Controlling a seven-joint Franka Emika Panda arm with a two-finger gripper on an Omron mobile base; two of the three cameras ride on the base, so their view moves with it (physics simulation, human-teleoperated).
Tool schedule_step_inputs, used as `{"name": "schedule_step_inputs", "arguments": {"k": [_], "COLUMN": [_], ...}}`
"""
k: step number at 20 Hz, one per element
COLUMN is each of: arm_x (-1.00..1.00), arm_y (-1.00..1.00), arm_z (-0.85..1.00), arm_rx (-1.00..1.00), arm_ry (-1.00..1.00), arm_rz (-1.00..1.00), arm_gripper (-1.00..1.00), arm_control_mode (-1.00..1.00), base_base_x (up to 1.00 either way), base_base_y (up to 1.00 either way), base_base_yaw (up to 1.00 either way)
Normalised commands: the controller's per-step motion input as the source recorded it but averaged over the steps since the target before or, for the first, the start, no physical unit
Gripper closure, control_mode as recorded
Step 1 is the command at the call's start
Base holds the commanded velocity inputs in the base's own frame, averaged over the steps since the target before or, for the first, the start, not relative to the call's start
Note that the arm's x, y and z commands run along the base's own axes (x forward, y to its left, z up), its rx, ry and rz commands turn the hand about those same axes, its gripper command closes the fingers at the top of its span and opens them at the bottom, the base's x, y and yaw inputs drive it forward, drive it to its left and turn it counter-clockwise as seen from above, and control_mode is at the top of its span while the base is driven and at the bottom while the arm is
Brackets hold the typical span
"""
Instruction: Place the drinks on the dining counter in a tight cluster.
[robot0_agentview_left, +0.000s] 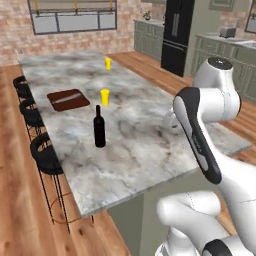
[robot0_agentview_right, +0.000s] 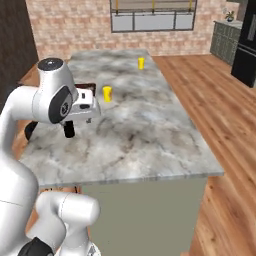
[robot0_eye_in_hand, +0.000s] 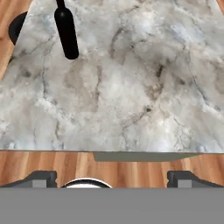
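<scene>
Wine bottle: the tall black glass wine bottle (robot0_agentview_left: 99, 127) stands upright on the long grey-veined marble dining counter (robot0_agentview_left: 140, 150), toward the side lined with black round stools (robot0_agentview_left: 46, 155). From the hand it shows in the upper left (robot0_eye_in_hand: 66, 31), well away from the near edge.

Other drinks: only this one bottle can be picked out on the marble. A stout maroon one and a small whitish one can't be made out from any of these angles, and the arm's white links block a stretch of the top, so something may sit behind them.

Bystanders: two small yellow cups (robot0_agentview_left: 104, 96) (robot0_agentview_left: 108, 63) stand farther up the counter, and a dark red-brown board (robot0_agentview_left: 68, 99) lies flat near the stool side. None of them belongs in the cluster.

Gripper: the two-finger gripper (robot0_eye_in_hand: 112, 178) has its jaws spread as wide as they go, with nothing between the dark tips. It hangs over the counter's near edge, apart from the bottle.

Progress: early, by my reading. No two drinks stand together, so no cluster exists yet.

Left to do: find the other bottles, then bring all three drinks close together on the marble.
</scene>
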Motion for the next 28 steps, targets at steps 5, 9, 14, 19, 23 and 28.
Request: {"name": "schedule_step_inputs", "arguments": {"k": [5,9,14,19,23,28], "arm_x": [0.0,0.0,0.0,0.0,0.0,0.0], "arm_y": [0.0,0.0,0.0,0.0,0.0,0.0], "arm_z": [0.0,0.0,0.0,0.0,0.0,0.0], "arm_rx": [0.0,0.0,0.0,0.0,0.0,0.0], "arm_ry": [0.0,0.0,0.0,0.0,0.0,0.0], "arm_rz": [0.0,0.0,0.0,0.0,0.0,0.0], "arm_gripper": [-1.0,-1.0,-1.0,-1.0,-1.0,-1.0], "arm_control_mode": [1.0,1.0,1.0,1.0,1.0,1.0], "base_base_x": [-0.3,0.03,0.01,0.12,0.61,1.0], "base_base_y": [-0.15,-0.03,0.0,0.11,0.09,-0.07], "base_base_yaw": [-0.39,-0.86,-1.0,-0.97,-0.72,-0.03]}}
